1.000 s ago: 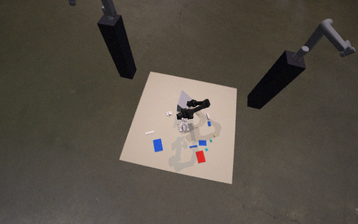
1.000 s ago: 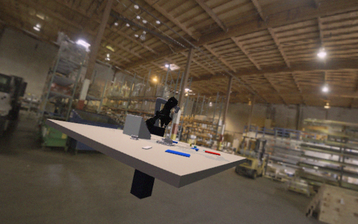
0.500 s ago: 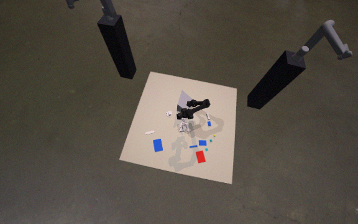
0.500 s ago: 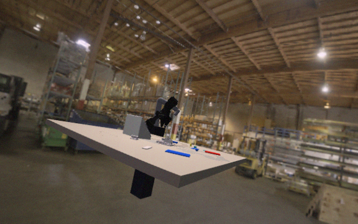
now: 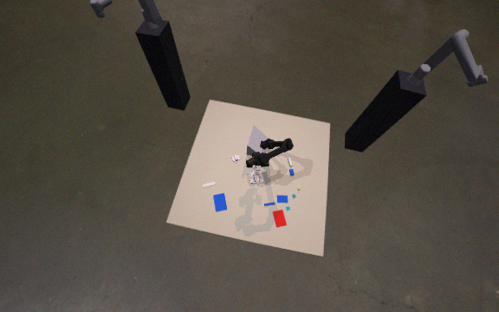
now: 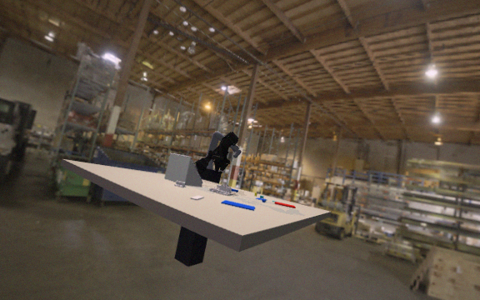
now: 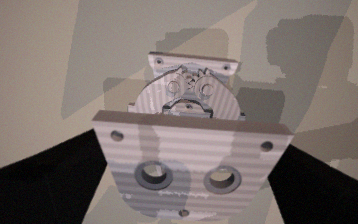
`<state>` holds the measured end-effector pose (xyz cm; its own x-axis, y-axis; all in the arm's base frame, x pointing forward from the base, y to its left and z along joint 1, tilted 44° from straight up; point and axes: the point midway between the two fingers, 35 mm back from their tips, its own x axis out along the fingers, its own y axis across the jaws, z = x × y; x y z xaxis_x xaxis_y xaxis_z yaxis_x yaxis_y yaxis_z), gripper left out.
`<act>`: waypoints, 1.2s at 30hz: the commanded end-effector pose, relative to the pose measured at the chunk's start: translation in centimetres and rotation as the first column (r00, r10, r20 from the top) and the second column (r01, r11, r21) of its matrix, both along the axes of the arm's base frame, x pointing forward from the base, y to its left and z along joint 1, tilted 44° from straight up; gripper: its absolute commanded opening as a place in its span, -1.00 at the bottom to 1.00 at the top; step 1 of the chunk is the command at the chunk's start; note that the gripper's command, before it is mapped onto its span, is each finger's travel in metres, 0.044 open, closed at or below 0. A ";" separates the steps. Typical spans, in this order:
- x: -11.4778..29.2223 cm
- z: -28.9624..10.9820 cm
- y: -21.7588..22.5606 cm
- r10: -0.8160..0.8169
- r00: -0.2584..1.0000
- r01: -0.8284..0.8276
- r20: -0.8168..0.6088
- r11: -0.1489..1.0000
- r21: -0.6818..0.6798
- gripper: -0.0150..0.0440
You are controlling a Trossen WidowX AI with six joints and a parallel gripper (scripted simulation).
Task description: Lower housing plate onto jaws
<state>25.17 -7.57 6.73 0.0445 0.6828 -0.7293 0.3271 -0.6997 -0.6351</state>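
Wide-set black gripper fingers are gripping a pale, 2-ringed housing plate [image 7: 195, 137] — 2 round jaw stubs [image 7: 206, 90] lying beyond it.

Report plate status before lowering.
Pincer shut on housing plate. Plate not seated; jaw stubs visible beyond its edge. Nothing seen blocking between; contact unclear.

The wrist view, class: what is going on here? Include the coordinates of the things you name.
A black robot arm [image 5: 281, 150] [image 6: 225, 146] has its gripper [image 7: 189, 137] shut on the housing plate [image 7: 190, 150], a flat piece with two ringed holes. In the wrist view, the two jaws lie beyond it, their round stubs uncovered. The plate is not seated on them, so the closing-up remains to be done.
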 end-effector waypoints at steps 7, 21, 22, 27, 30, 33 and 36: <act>0.1 -1.4 1.2 -0.006 1.000 0.006 -0.007 1.000 0.006 0.70; 0.3 -3.1 2.8 -0.006 1.000 0.006 -0.006 1.000 0.005 0.70; 0.3 -3.2 2.9 -0.006 1.000 0.006 -0.006 1.000 0.005 0.70; 0.3 -3.8 3.5 -0.006 1.000 0.006 -0.006 1.000 0.006 0.70; 0.3 -4.1 3.8 -0.006 1.000 0.006 -0.006 1.000 0.006 0.70; 0.3 -4.4 4.2 -0.006 1.000 0.006 -0.006 1.000 0.007 0.70; 0.3 -4.8 4.5 -0.006 1.000 0.006 -0.006 1.000 0.007 0.70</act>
